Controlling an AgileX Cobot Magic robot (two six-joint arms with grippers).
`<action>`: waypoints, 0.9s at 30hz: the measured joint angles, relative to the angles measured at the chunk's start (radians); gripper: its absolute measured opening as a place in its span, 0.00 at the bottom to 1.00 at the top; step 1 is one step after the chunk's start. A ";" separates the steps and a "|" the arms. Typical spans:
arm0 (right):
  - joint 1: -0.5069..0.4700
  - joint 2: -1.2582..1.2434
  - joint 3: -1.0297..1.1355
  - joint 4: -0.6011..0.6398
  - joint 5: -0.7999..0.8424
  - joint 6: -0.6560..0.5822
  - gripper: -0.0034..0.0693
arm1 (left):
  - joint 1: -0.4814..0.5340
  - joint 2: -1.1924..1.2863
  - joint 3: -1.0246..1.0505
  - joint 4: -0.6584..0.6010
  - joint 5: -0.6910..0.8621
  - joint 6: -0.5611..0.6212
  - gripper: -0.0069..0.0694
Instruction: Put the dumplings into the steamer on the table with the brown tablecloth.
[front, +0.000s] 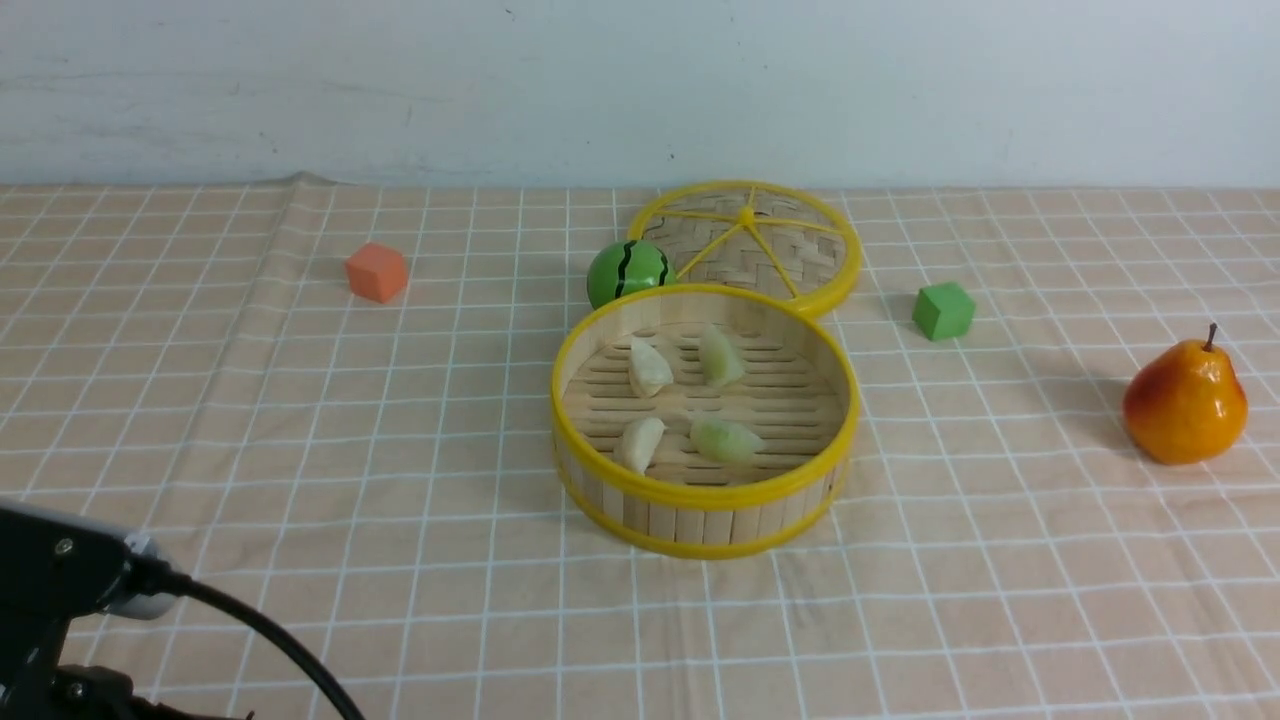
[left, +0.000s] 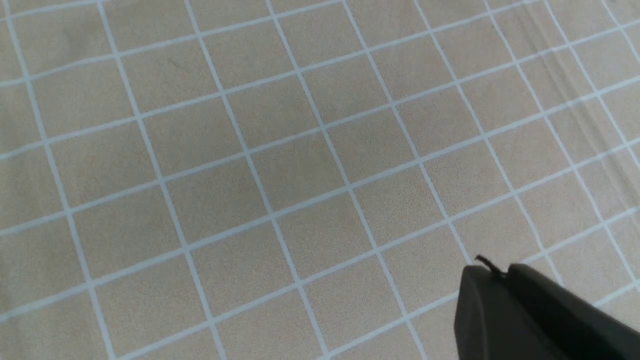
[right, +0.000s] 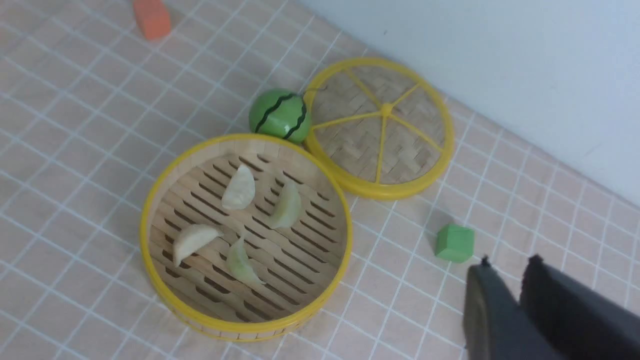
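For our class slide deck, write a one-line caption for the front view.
Four dumplings rest inside the open steamer on the brown tablecloth, its lid lying behind it.

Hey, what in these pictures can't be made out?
- Front view: left arm cut by the corner; neither gripper shows.
- Front view: steamer wall hides the lid's near edge.
- Left wrist view: only cloth and left gripper tips; rest cut off.
- Right wrist view: right gripper cut by the corner.

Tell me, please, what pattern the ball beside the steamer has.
The ball is green with wavy black stripes; clearest in the right wrist view.
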 joint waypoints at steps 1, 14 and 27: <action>0.000 -0.045 0.036 0.001 -0.002 0.011 0.06 | 0.000 0.000 0.000 0.000 0.000 0.000 0.15; 0.000 -0.598 1.225 0.029 -0.579 0.050 0.02 | 0.000 0.000 0.000 0.000 0.000 0.000 0.15; 0.000 -0.669 1.943 0.063 -1.218 0.056 0.03 | 0.000 0.000 0.000 0.000 0.000 0.000 0.15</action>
